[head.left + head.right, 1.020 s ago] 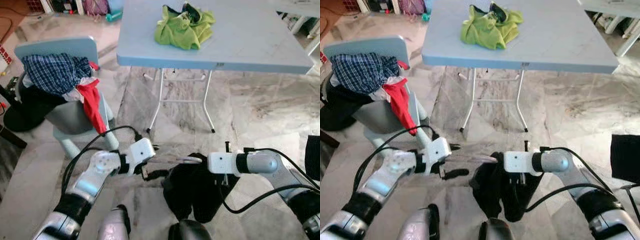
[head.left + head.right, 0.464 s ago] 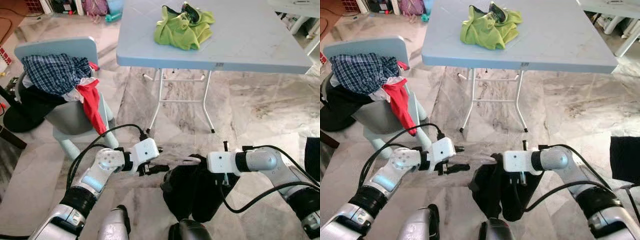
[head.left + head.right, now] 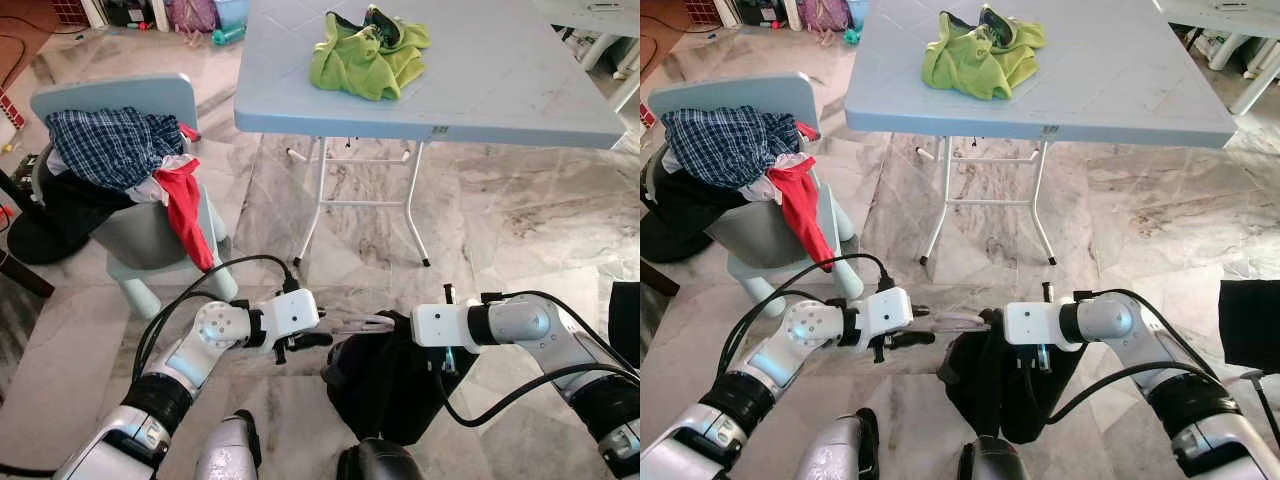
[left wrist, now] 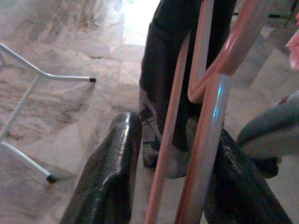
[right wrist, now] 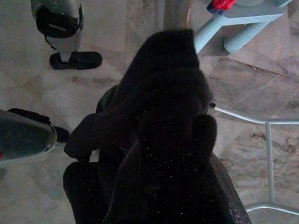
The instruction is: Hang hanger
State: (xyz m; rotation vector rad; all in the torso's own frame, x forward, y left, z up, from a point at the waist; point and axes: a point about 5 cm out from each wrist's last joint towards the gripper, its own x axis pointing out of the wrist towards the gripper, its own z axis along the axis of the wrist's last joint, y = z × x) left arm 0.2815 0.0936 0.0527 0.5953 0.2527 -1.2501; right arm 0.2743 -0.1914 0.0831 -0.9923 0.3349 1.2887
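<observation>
Your left gripper [image 3: 305, 341] is open around the pink hanger [image 3: 362, 322]; right gripper [image 3: 1032, 362] clamps the black garment [image 3: 385, 385], so it drapes on.

Open marble floor [image 3: 500, 220] ahead; folding table [image 3: 520, 100] legs centre, clothes-laden chair [image 3: 150, 235] at left, black garment [image 3: 385, 385] below grippers.

I found no text, brand, number or sign that I could read in any view. A small pale label [image 3: 438, 129] sat on the front edge of the blue folding table [image 3: 520, 95], but its print was too small for me to make out.
</observation>
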